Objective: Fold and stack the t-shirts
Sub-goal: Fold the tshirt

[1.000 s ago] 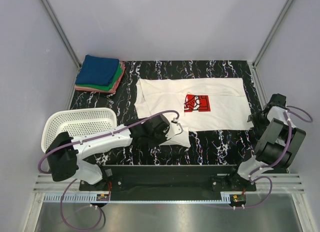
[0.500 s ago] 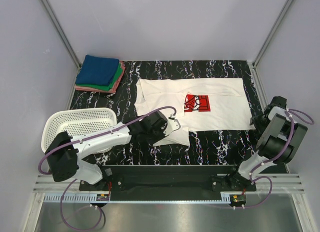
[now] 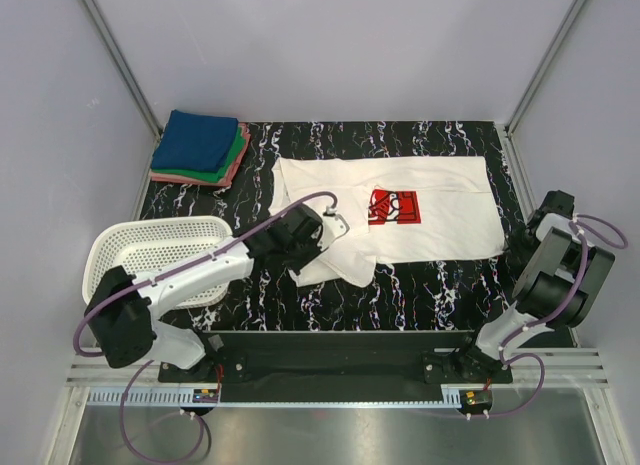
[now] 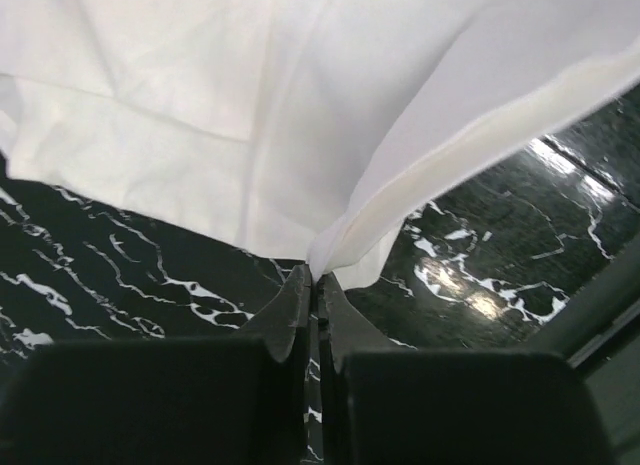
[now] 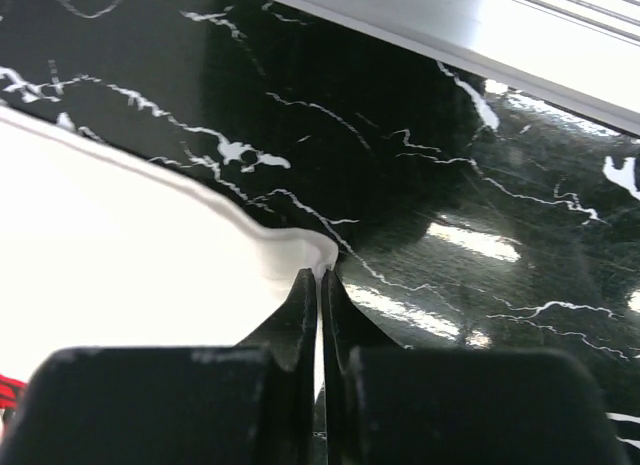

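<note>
Dragged farther inward over the last second, the near-left corner of the shirt (image 3: 430,200) now laps over its body. The rest lies flat between the arms, long axis left-right. The left gripper (image 4: 318,280) pinches that lifted corner. The right gripper (image 5: 319,277), just pressed together, nips the near-right hem corner, so each arm has its own end.

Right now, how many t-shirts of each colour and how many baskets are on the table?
White t-shirt with red print: 1
Folded blue t-shirt: 1
Folded green t-shirt: 1
Folded pink t-shirt: 1
White mesh basket: 1
Total: 5
</note>
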Robot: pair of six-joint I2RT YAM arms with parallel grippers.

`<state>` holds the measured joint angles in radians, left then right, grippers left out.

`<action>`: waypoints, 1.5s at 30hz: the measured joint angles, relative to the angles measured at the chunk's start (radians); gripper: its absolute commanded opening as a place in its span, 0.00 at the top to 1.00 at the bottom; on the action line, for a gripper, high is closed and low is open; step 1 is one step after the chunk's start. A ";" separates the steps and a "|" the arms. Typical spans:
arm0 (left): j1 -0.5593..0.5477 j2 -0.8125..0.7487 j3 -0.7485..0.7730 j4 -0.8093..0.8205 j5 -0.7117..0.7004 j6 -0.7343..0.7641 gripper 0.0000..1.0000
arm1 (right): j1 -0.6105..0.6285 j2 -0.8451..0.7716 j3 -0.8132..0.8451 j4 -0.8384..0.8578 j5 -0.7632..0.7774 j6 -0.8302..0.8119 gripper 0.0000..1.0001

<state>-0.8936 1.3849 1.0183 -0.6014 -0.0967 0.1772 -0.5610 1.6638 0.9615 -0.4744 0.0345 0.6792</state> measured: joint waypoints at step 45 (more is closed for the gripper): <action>0.439 0.504 0.731 -0.080 0.095 0.168 1.00 | 0.142 0.216 0.375 -0.005 -0.028 -0.029 1.00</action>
<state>-0.4545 1.8893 1.7489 -0.6815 -0.0021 0.3450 -0.4187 1.8797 1.3361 -0.4793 0.0063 0.6502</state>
